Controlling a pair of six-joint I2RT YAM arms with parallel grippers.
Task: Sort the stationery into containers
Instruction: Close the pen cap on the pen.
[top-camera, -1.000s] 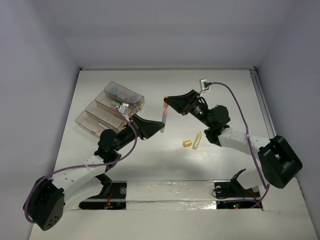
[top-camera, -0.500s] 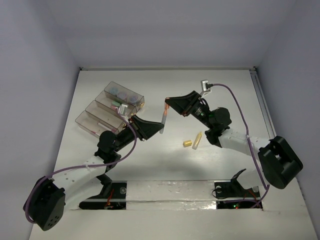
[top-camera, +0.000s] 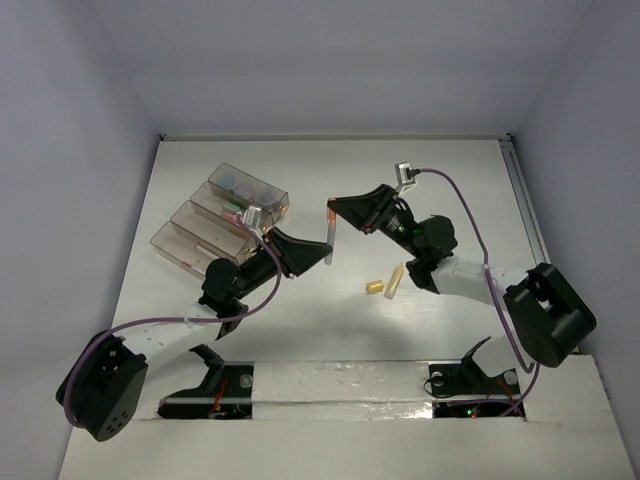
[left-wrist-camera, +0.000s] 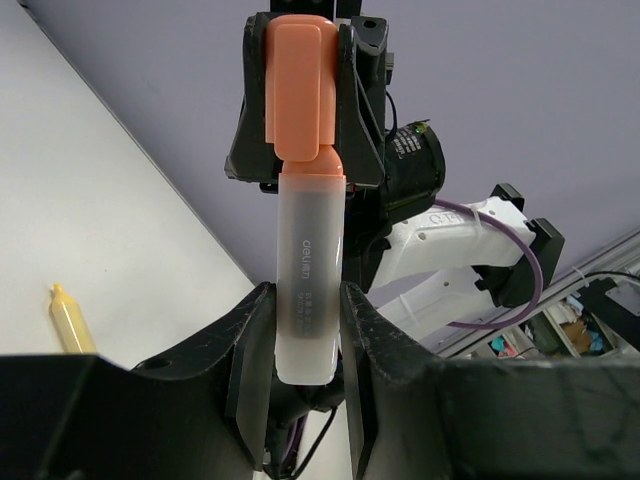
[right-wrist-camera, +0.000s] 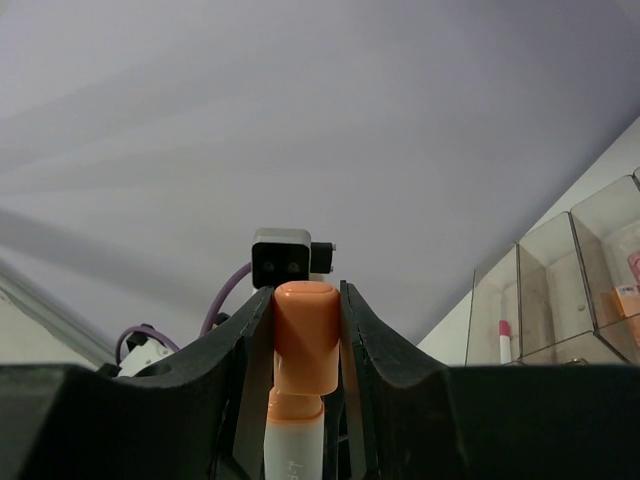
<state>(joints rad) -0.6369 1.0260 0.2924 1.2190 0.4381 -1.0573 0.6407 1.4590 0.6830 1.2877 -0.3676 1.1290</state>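
White table (top-camera: 430, 190): containers (top-camera: 215, 218), yellow sticks (top-camera: 375, 287).

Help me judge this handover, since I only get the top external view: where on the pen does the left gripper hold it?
Observer: In the left wrist view, the left gripper clamps the pen at the lower end of its translucent white barrel.
Operator: And the right one?
Observer: The right wrist view shows the right gripper closed on the orange cap, a finger pressed against each side.
Operator: Is the cap on the barrel?
Observer: No. In the left wrist view the orange meets the white barrel with no gap, but that is the pen's own nose; the cap is a separate piece, not pushed home.
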